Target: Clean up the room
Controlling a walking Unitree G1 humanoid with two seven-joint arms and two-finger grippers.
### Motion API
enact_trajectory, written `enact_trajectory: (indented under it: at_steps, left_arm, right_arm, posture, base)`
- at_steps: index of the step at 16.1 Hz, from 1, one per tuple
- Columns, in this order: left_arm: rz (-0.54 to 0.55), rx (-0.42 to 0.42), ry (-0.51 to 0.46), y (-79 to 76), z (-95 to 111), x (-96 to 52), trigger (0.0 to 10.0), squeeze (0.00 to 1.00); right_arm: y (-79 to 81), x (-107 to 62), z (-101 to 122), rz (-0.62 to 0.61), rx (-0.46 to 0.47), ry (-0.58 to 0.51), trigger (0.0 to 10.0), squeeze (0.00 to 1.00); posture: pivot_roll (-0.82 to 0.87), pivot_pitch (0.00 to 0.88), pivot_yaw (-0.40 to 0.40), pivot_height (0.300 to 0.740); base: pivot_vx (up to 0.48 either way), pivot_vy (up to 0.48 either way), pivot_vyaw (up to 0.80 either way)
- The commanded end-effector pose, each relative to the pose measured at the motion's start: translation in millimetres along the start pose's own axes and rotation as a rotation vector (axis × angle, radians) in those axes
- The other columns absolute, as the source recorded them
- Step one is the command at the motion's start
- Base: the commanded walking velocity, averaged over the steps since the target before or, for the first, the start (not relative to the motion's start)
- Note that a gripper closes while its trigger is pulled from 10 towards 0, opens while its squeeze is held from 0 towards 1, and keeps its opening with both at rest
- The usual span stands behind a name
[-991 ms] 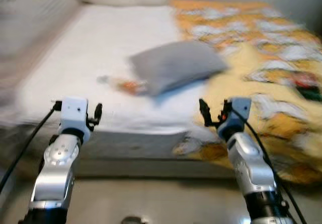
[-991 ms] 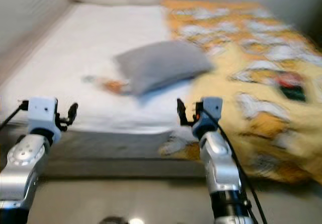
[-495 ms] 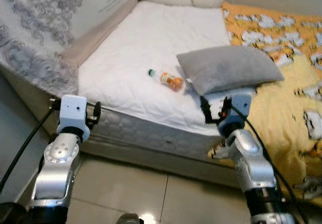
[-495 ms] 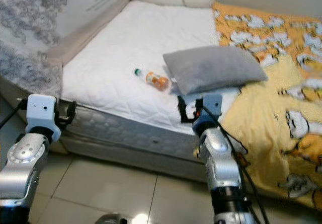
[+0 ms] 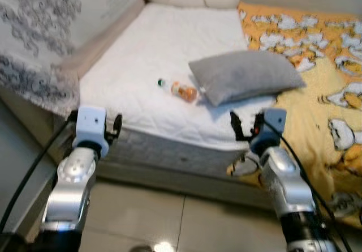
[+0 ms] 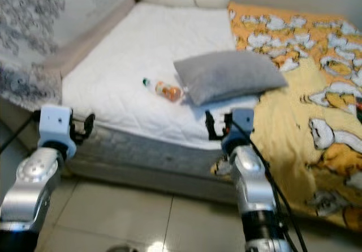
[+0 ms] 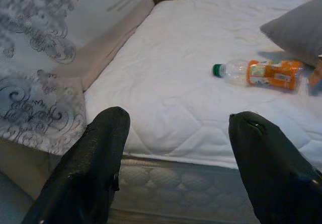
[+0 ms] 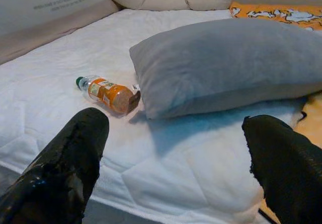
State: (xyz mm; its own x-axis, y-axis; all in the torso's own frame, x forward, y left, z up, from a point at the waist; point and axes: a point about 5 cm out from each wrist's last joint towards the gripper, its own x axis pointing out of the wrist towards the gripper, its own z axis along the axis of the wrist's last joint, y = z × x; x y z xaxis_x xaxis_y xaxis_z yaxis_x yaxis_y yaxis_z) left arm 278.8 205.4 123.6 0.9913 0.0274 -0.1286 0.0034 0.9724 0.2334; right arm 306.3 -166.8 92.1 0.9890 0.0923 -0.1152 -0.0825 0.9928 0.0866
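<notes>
Head view: bottle (image 5: 179,89) w/ orange label lies on white mattress (image 5: 158,54), just beside grey pillow (image 5: 246,76); both arms raised near bed edge. L wrist view: left gripper (image 7: 176,168) wide open, empty, bottle beyond. R wrist view: right gripper (image 8: 176,168) wide open, empty, facing bottle & pillow.

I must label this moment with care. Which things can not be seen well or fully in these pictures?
- Bottle: label text too small to read; its base, beside the grey pillow, is partly covered by a small brown thing I cannot identify (right wrist view).
- Yellow blanket: cut off by the right edge (left eye view).
- Printed mattress leaning at the bedside: cut off by the frame edge, its lettering blurred (left wrist view).
- Mattress under the pillow: hidden.
</notes>
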Motion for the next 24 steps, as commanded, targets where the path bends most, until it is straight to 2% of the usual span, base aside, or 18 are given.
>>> enact_trajectory:
  at_steps: [1, 2, 4, 5, 7, 24]
  left_arm:
    - [0.017, -0.007, -0.003, 3.4, 0.7, -0.1, 10.0, 0.00]
    - [0.017, -0.009, -0.004, 3.3, 0.8, 0.0, 10.0, 0.00]
    - [0.009, -0.010, -0.006, 1.9, 1.1, 0.4, 10.0, 0.00]
    - [0.005, -0.008, -0.007, 1.2, 1.3, 0.5, 10.0, 0.00]
    - [0.004, -0.006, -0.007, 1.1, 1.9, 1.1, 10.0, 0.00]
    - [-0.007, -0.004, -0.007, -1.2, 0.5, 1.1, 10.0, 0.00]
  right_arm:
    - [0.0, 1.2, 4.8, -0.004, -0.001, -0.013, 10.0, 0.00]
    - [-0.3, 1.4, 4.5, -0.005, -0.002, -0.010, 10.0, 0.00]
    - [-2.0, 1.9, 3.6, -0.021, 0.069, 0.003, 10.0, 0.00]
    - [-0.8, 2.2, 4.9, -0.006, 0.070, 0.003, 10.0, 0.00]
    - [-0.8, 2.6, 4.9, 0.001, 0.026, 0.002, 10.0, 0.00]
    - [0.8, 1.0, -1.8, 0.023, 0.014, 0.045, 10.0, 0.00]
  posture:
    - [0.11, 0.000, -0.004, 0.740]
    - [0.11, 0.000, -0.004, 0.740]
    - [0.10, 0.000, -0.005, 0.740]
    - [0.10, 0.000, -0.005, 0.740]
    - [0.11, 0.000, -0.006, 0.740]
    - [0.10, 0.000, -0.002, 0.740]
  base:
    - [0.322, 0.000, 0.74]
    - [0.326, 0.000, 0.57]
    - [0.328, 0.000, 0.00]
    - [0.330, 0.000, 0.00]
    - [0.334, 0.000, 0.00]
    - [0.333, 0.000, 0.00]
